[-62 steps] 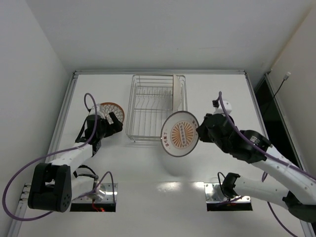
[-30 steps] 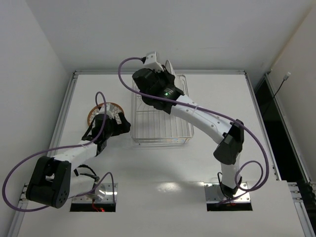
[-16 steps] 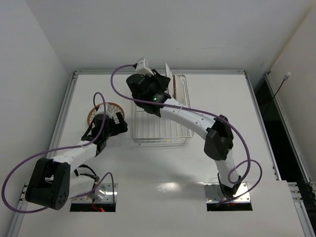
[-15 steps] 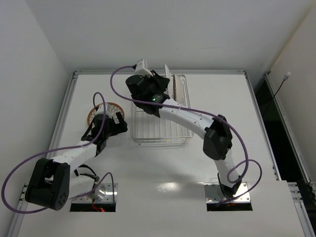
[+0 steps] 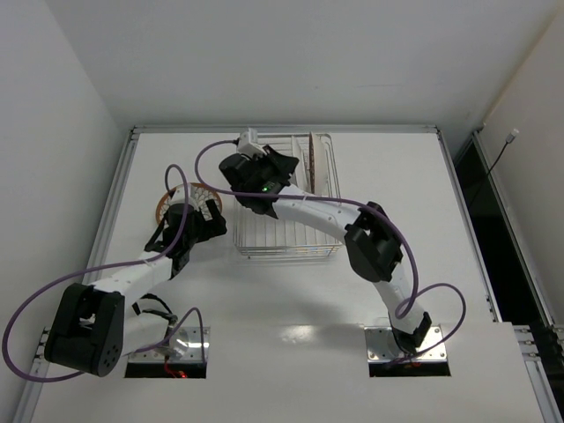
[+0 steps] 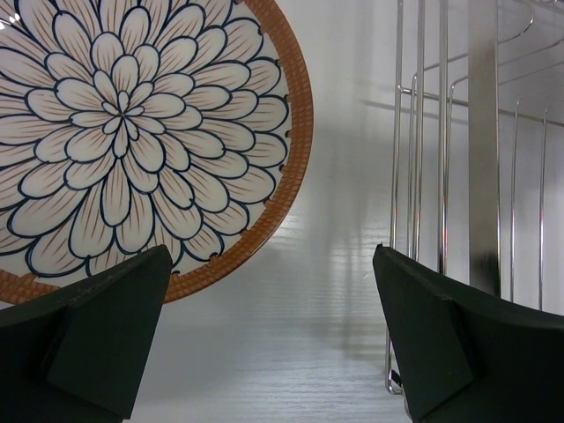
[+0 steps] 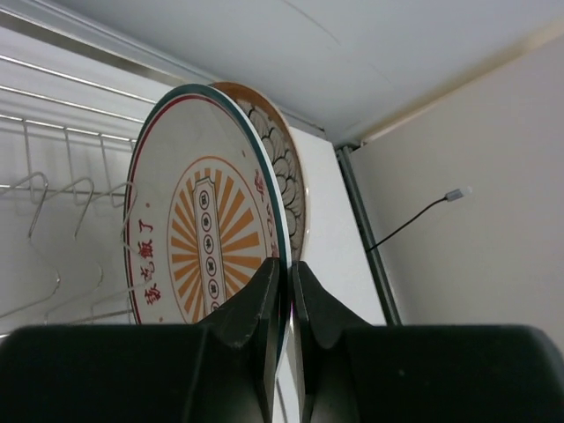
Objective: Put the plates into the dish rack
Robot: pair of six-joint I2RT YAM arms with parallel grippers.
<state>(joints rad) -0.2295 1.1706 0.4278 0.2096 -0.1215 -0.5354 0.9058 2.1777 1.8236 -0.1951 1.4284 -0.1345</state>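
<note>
My right gripper point(image 7: 284, 273) is shut on the rim of the large white plate point(image 7: 194, 238) with the orange medallion. It holds the plate upright over the dish rack point(image 5: 282, 216), whose tines point(image 7: 53, 194) show to the left. A small patterned plate point(image 7: 291, 167) stands close behind it. From above, both plates show edge-on point(image 5: 312, 159) at the rack's right side, by my right gripper point(image 5: 298, 169). My left gripper point(image 6: 271, 300) is open and empty, low over the table between the other small patterned plate point(image 6: 123, 132), lying flat, and the rack's left edge point(image 6: 441, 176).
The flat plate point(image 5: 181, 198) lies left of the rack, partly under my left arm point(image 5: 189, 225). My right arm point(image 5: 352, 225) reaches across the rack's front from the right. Raised rails point(image 5: 123, 185) line the table's edges.
My right gripper has moved left and down, bringing the large plate from a high tilt to upright at the rack's right side. My left gripper has barely moved.
</note>
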